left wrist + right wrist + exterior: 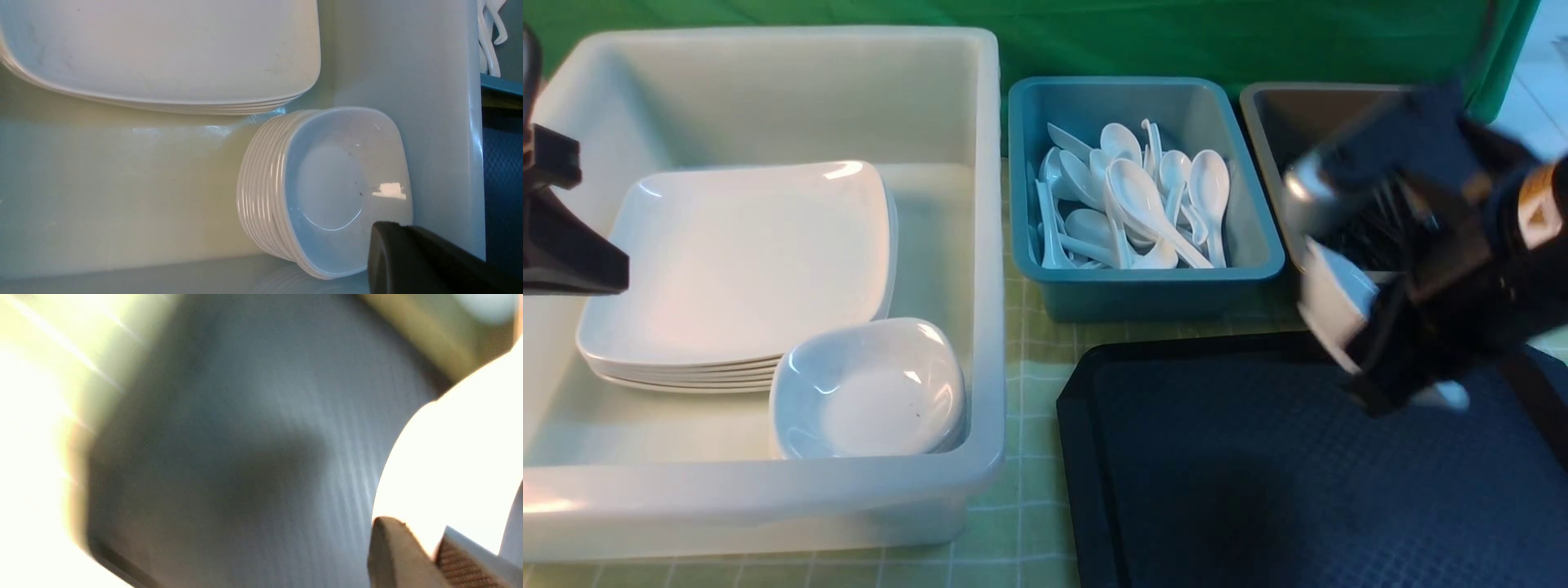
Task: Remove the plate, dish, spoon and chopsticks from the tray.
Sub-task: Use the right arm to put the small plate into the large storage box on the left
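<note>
Right wrist view shows the right gripper (427, 543) narrowed onto a glaring white piece of tableware (453, 457), its fingers pinching the edge; blur and glare leave me unable to tell whether it is dish or spoon. From the front, that piece hangs over the far part of the black tray (1258, 474), near the brown tub (1262, 155). The left gripper (609, 273), closed, hovers over the big white tub (931, 245), beside the stacked plates (743, 261), and I see nothing in its grip.
</note>
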